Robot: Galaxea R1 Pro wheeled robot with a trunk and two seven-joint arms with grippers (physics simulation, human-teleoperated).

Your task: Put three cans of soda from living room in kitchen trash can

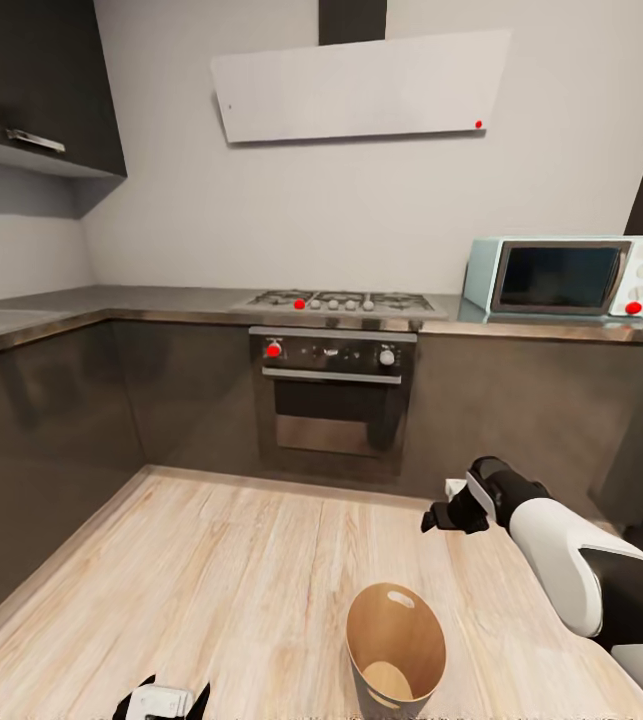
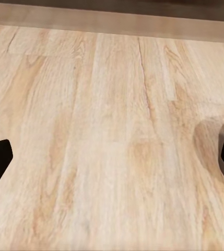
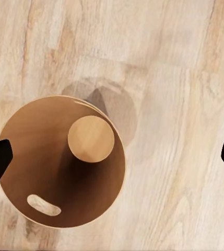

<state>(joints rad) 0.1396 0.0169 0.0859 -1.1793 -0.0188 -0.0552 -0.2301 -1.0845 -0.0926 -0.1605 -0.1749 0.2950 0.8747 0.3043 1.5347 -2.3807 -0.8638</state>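
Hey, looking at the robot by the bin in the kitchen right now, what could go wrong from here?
1. The bin looks empty and both grippers are open and hold nothing, so no can is being delivered on this visit.
2. The right gripper hangs close above the bin; a careless sweep might tip it.
3. The left gripper hangs well above the floor and is not about to scrape it.

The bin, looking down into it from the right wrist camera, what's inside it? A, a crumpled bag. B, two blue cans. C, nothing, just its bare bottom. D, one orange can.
C: the right wrist view looks straight down into the bin and shows only its orange-brown wall and round bare bottom, with no can in it; the right gripper above is open and holds nothing.
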